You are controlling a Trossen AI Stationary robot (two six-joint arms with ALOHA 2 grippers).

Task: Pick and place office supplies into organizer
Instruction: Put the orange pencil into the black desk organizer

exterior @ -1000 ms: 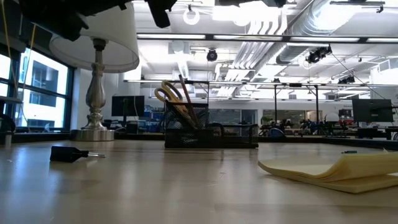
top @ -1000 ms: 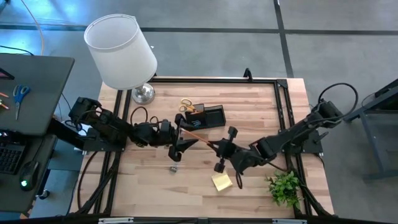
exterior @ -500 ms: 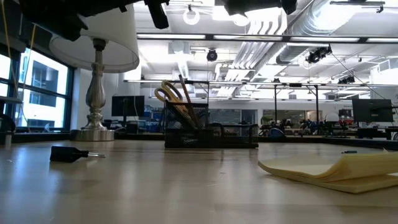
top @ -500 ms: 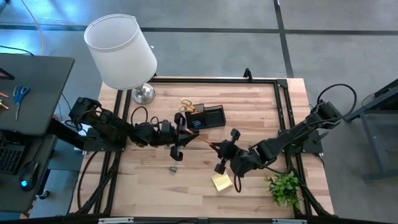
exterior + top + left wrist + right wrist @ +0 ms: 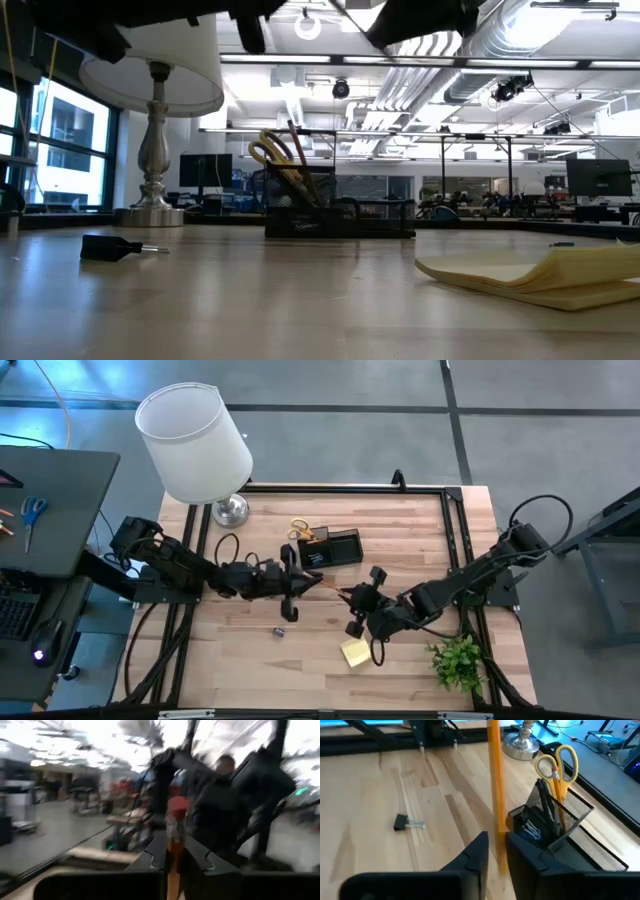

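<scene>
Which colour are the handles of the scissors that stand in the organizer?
Yellow. The scissors show best in the right wrist view, standing in the black mesh organizer.

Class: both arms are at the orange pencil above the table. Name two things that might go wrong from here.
The left gripper has shut on the pencil while the right gripper is between grip and release; it could twist or drop.

The binder clip and sticky-note pad lie below; a falling pencil might knock them.
</scene>
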